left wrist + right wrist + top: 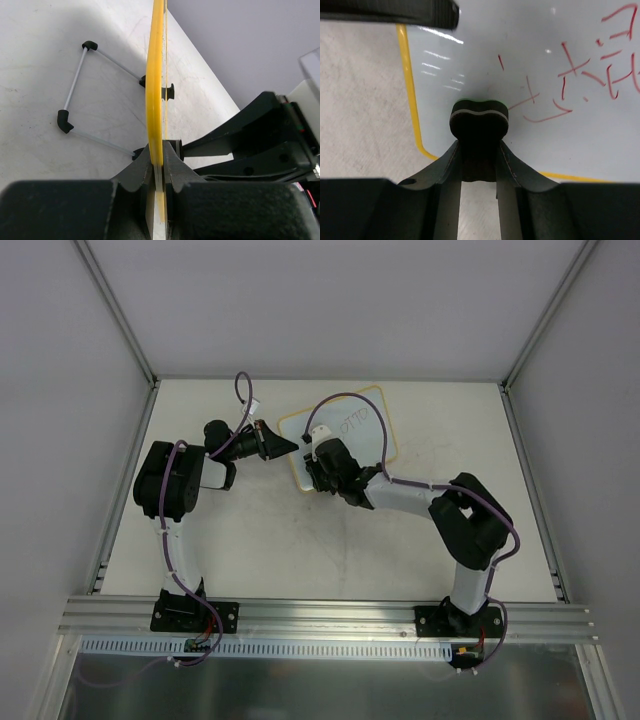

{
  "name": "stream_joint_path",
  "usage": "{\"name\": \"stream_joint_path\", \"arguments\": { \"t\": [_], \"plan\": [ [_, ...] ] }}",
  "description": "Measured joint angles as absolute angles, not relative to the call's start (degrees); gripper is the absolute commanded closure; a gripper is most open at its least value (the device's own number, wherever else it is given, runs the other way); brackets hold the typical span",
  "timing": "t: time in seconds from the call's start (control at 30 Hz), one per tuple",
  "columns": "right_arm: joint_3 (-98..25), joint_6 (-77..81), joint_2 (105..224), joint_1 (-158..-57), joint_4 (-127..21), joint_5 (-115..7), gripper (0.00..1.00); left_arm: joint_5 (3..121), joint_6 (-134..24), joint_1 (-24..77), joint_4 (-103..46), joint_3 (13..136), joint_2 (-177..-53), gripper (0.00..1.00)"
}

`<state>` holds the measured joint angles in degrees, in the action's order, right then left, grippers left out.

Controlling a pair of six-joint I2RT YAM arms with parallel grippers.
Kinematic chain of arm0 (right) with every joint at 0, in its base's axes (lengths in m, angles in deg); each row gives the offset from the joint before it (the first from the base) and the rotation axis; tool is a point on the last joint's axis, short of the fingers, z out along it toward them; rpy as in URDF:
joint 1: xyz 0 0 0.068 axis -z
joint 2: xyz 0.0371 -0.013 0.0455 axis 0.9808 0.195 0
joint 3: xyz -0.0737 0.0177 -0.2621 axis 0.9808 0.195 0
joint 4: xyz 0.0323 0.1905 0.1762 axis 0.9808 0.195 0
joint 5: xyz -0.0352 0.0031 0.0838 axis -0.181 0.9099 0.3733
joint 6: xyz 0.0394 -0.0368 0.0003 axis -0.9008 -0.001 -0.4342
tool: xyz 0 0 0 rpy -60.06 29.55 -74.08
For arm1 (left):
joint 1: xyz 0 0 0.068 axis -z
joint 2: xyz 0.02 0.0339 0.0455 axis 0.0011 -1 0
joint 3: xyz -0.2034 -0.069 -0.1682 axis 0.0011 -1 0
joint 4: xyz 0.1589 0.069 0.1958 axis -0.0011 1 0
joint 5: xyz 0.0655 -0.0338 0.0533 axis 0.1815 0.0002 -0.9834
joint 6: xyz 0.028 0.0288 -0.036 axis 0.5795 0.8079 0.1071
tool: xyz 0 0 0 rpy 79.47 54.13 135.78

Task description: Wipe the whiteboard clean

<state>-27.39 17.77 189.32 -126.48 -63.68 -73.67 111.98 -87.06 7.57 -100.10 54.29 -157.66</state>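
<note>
Looking at the whiteboard (362, 445) parked near the far edge of the tabletop (250, 550), a bit right of the middle and turned at a slant to that edge. Pinched along its left rim by the left gripper (159, 165), fingers flat on both sides of the yellow border, seen edge-on from that wrist. Off to one side of the board, a thin wire stand (75, 85) with black corner pieces, sticking out from the back and joined to the board's black clips. Over by the board's near-left corner, the right gripper (479, 145), squeezed around a small black eraser (479, 120) with a green strip on its face, pushed up against the white surface just inside the yellow rim. Red handwriting (580, 75) to the right of the eraser, close by but not touching. Can't read it, though.
</note>
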Motion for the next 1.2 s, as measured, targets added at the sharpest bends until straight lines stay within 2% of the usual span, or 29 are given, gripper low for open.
{"name": "stream_joint_path", "arguments": {
  "t": [0.4,0.73,1.2],
  "plan": [
    [-25.4,14.1,188.6,-126.4,-63.7,-73.7,1.00,112.4,-87.0,7.6,-100.1,54.7,-157.8,1.00],
    [-39.5,15.0,193.3,-124.7,-50.5,-73.3,1.00,112.0,-87.2,7.5,-100.1,55.1,-158.2,1.00],
    [-52.8,16.9,197.4,-121.4,-46.7,-73.4,1.00,112.0,-87.2,7.5,-100.1,55.2,-158.2,1.00]
  ]
}}
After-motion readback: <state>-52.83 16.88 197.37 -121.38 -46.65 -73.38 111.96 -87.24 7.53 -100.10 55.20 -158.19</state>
